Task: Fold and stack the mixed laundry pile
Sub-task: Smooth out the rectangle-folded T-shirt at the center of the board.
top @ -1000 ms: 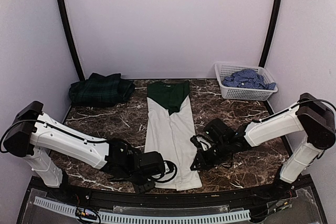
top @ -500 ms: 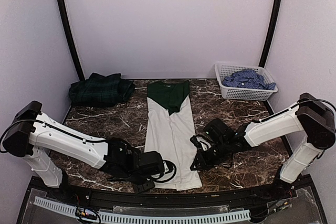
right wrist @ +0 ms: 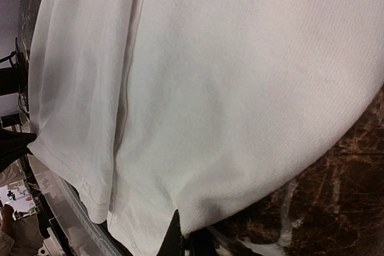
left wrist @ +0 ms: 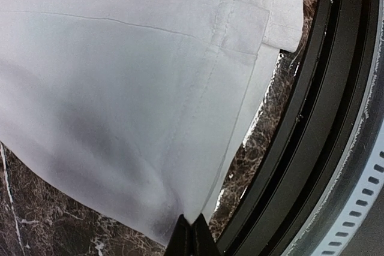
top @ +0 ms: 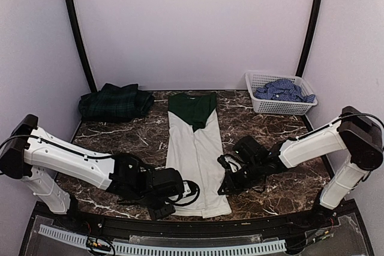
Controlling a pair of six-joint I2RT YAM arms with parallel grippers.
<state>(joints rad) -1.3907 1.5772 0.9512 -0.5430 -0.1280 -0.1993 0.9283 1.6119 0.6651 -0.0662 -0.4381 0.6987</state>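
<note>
A long white garment with a dark green top [top: 195, 154] lies flat lengthwise in the middle of the marble table [top: 138, 139]. My left gripper [top: 178, 194] sits at its near left hem. In the left wrist view that gripper [left wrist: 192, 227] is shut, pinching the white cloth [left wrist: 120, 88] at its edge. On the near right edge my right gripper [top: 225, 184] is low against the fabric. The right wrist view shows that gripper [right wrist: 180, 232] shut on the white cloth [right wrist: 228, 88]. A dark green plaid garment [top: 115, 101] lies folded at the back left.
A white lattice basket [top: 279, 110] at the back right holds a blue-and-white check shirt [top: 282, 90]. The table's black front rail [left wrist: 312, 148] runs right beside the garment's near hem. Walls close in the table on three sides.
Both grippers have closed on the white garment's near edges. The left arm has shifted slightly leftward and up. The garment itself has barely moved.
</note>
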